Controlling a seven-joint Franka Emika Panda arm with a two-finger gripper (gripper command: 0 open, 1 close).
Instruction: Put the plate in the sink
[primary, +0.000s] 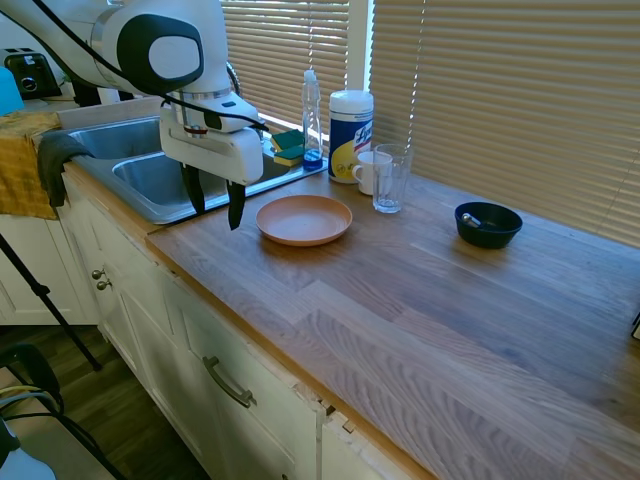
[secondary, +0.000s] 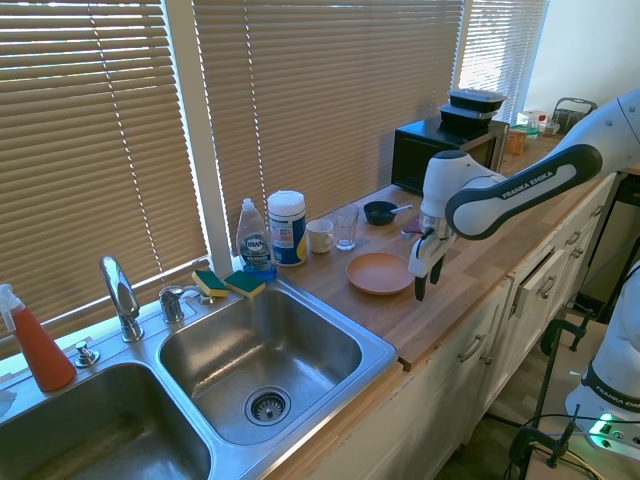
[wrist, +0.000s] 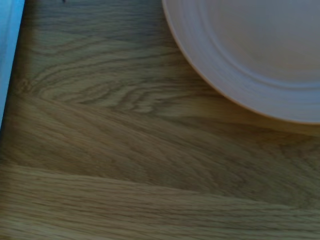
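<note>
Gripper (primary: 215, 207) is hanging spread and empty beside the salmon plate (primary: 304, 219), which is lying flat on the wooden countertop (primary: 420, 300) near the sink (primary: 150, 180). I'm worrying the low rim slips the pinch.

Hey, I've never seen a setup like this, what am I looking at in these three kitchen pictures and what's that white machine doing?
The white machine is a robot arm ending in a two-finger gripper, open and holding nothing. Two pictures come from cameras on opposite sides of the arm; the third is a blurry close-up from a camera on its wrist. On the wooden counter lie an orange plate, a dark bowl, a glass, a mug, a wipes canister and a soap bottle. The steel sink sits beside them. The gripper hovers next to the plate.
</note>
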